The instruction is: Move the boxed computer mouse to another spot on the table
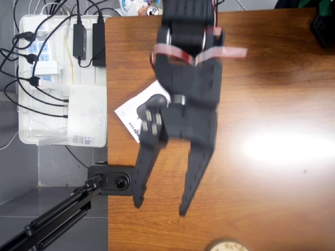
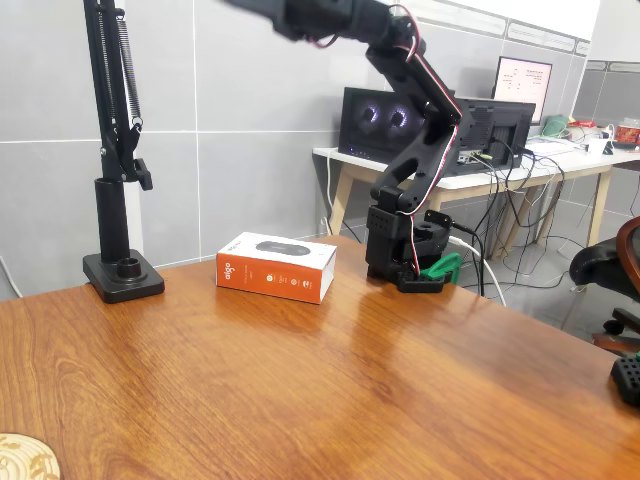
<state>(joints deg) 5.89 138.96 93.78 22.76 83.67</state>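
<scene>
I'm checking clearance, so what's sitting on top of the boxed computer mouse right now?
Nothing rests on the boxed computer mouse in the fixed view; its top is bare. In the overhead view the raised arm hides part of it, and the gripper hangs open.

Glossy wood-grain table (image 2: 330,380), smooth cardboard mouse box (image 2: 275,267)

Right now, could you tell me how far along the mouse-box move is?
Nothing looks done: the boxed computer mouse lies flat on the table, untouched. In hand: the gripper hangs open, raised above it. Left: descend, grasp, carry and set it elsewhere.
</scene>
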